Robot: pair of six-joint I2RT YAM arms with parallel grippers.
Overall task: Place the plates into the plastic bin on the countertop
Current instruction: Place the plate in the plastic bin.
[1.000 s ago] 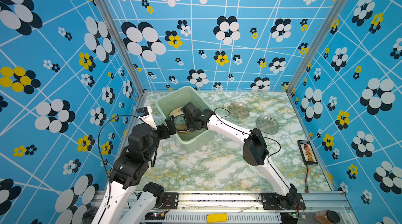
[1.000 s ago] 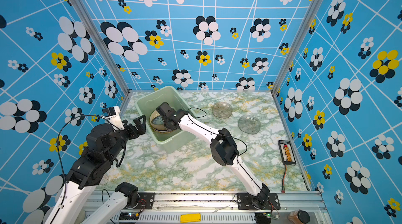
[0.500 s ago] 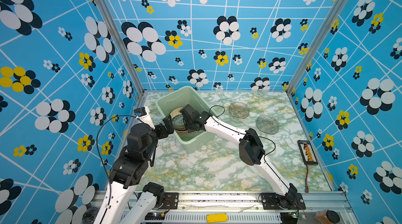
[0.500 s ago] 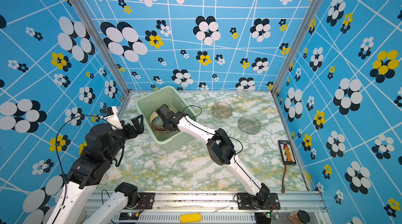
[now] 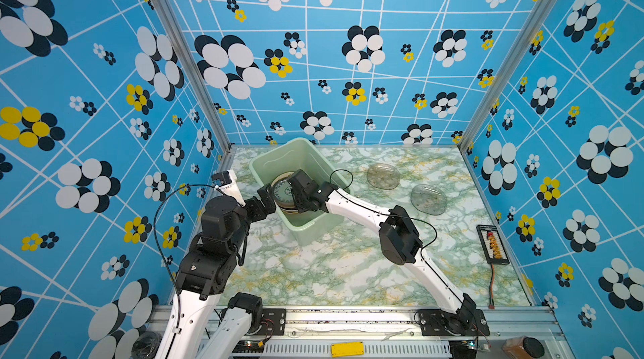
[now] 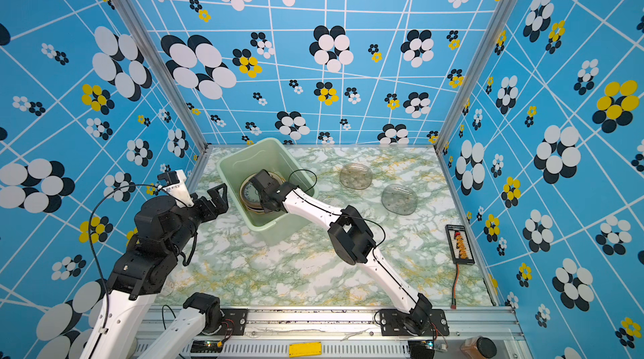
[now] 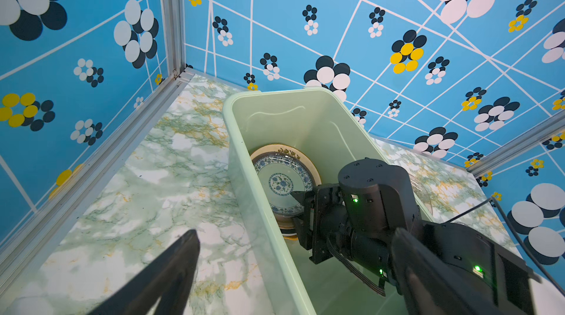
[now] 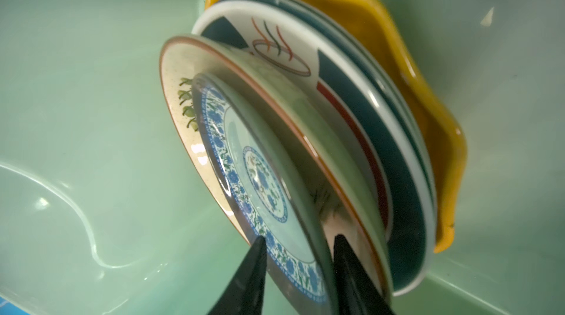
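The mint-green plastic bin (image 5: 306,235) (image 6: 278,235) (image 7: 241,182) stands at the back left of the marbled countertop (image 5: 313,270). Inside, plates lean in a stack (image 5: 284,193): the blue-patterned one (image 8: 260,182) (image 7: 281,182) in front, then cream (image 8: 183,84), dark-rimmed white (image 8: 336,69) and yellow scalloped (image 8: 428,84). My right gripper (image 8: 298,241) (image 5: 296,197) (image 7: 301,211) reaches into the bin, open, its fingers on either side of the front plate's rim. Two clear glass plates (image 5: 382,176) (image 5: 428,199) lie on the countertop to the right. My left gripper (image 5: 265,197) (image 7: 295,232) hangs open over the bin's left wall, holding nothing.
A black charger board (image 5: 493,242) with a red cable lies along the right wall. An amber jar (image 5: 522,348) stands beyond the front rail. Blue flowered walls close the left, back and right sides. The right arm's elbow (image 5: 399,239) juts over the countertop's middle.
The right gripper's jaws have parted around the front plate's rim, and that arm has sunk slightly deeper into the bin. The left arm has barely shifted.
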